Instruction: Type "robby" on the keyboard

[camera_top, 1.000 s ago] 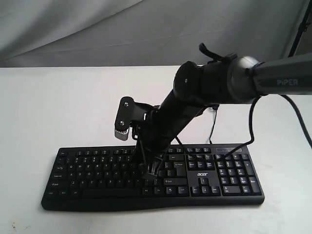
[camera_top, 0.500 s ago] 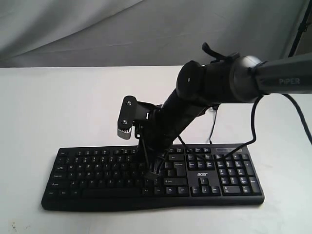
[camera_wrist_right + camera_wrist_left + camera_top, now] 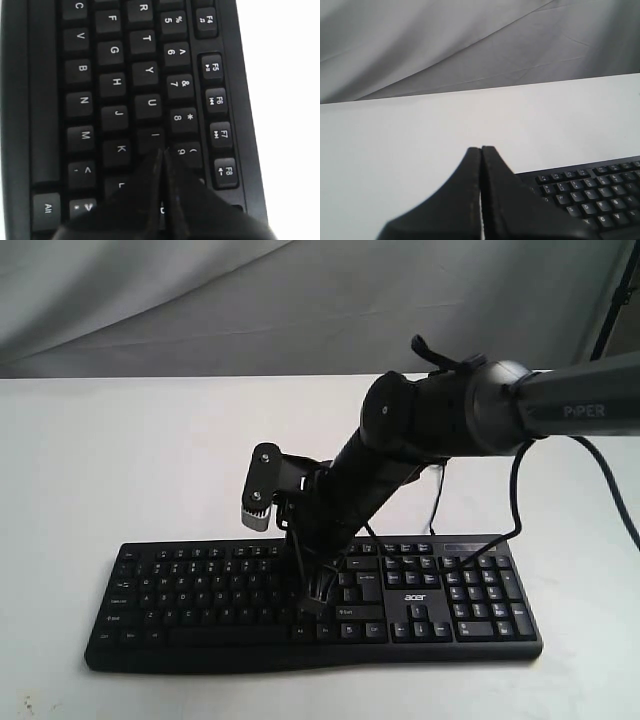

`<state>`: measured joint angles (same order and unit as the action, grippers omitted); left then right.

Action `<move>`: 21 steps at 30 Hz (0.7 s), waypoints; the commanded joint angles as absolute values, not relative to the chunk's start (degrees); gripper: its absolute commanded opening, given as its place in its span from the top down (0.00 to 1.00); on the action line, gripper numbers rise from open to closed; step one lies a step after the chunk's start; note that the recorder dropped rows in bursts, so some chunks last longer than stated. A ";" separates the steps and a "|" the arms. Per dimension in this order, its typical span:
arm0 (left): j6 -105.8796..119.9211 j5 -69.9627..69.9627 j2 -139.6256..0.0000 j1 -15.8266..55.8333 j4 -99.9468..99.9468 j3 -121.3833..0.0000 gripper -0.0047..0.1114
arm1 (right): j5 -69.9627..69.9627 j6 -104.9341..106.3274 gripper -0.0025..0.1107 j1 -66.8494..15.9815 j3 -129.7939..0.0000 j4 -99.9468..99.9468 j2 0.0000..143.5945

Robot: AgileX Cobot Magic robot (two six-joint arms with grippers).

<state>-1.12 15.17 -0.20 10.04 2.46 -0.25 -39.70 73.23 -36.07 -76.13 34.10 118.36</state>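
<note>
Currently right fingers [image 3: 140,200] pressed together, tips at I key of keyboard [image 3: 115,85].

All three views share the keyboard [image 3: 200,590], right wrist closest, overhead.

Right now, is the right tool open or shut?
Shut: the right tool shows black fingers pressed together above the wide black plastic keyboard.

The keyboard [image 3: 200,590] lies lengthwise on the tabletop [image 3: 120,460], close along its front edge and well away from the back edge, with the right gripper [image 3: 312,605] over its letter keys.
</note>
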 commanded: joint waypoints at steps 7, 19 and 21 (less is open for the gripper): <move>-1.28 14.84 0.00 10.36 2.74 0.00 0.96 | -39.83 73.99 0.98 -36.62 -75.82 34.67 118.31; -1.28 14.84 0.00 10.36 2.74 0.00 0.96 | -39.72 74.14 0.98 -36.62 -75.82 34.03 118.41; -1.28 14.84 0.00 10.36 2.74 0.00 0.96 | -39.72 74.13 0.98 -36.62 -75.82 33.80 118.41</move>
<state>-1.12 15.17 -0.20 10.04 2.46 -0.25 -39.70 73.48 -36.58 -76.13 34.10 118.45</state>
